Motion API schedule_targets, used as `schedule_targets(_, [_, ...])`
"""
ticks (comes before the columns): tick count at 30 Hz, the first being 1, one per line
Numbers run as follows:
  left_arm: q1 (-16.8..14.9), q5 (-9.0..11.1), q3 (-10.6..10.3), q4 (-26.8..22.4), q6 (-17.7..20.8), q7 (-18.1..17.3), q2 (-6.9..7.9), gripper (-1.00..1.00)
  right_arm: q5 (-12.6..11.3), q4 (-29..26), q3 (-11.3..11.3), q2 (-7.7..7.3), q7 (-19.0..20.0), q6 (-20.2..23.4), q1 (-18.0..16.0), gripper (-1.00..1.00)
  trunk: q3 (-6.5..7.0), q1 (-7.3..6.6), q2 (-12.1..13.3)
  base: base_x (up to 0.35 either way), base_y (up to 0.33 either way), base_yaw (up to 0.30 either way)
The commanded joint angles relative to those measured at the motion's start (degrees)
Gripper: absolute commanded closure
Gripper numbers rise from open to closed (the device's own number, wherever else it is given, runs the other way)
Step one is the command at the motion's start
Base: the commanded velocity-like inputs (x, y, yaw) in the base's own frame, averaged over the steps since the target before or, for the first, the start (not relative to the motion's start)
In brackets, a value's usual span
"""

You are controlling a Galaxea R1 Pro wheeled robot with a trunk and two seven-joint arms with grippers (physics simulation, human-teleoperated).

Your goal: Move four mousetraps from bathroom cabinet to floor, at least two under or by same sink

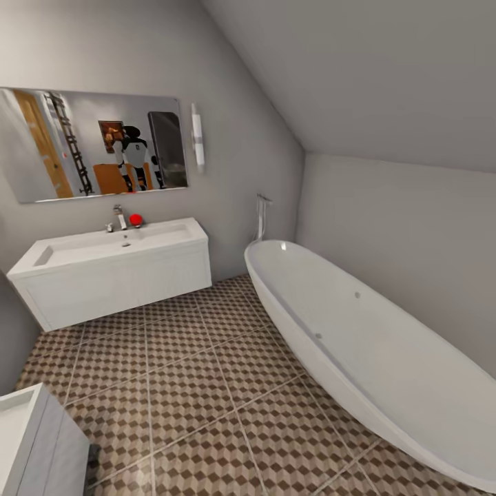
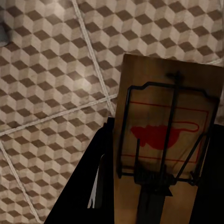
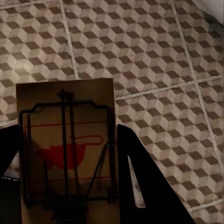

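Left gripper [image 2: 154, 186] clamped on flat tan wooden mousetrap with red mouse mark [image 2: 163, 140], right gripper [image 3: 65, 186] clamped on second identical mousetrap [image 3: 65, 140], both above cube-patterned tiled bathroom floor [image 1: 200, 386].

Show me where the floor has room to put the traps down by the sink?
Bare floor stretches between the sink and the tub, right up to the sink's front. It narrows near the white unit. Each hand holds a trap.
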Motion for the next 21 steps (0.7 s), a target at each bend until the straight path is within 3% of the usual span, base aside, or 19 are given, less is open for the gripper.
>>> schedule_targets(1, [-0.1, -0.1, -0.1, -0.3, 0.0, 0.6, 0.06, 1.0, -0.2, 0.2, 0.4, 0.01, 0.0, -0.4, -0.1, 1.0, -0.12, 0.07, -0.1, 0.335, 0.0, 0.0])
schedule_targets(21, [-0.1, -0.1, -0.1, -0.3, 0.0, 0.6, 0.06, 1.0, -0.2, 0.2, 0.4, 0.01, 0.0, -0.4, -0.1, 1.0, -0.12, 0.07, -0.1, 0.335, 0.0, 0.019])
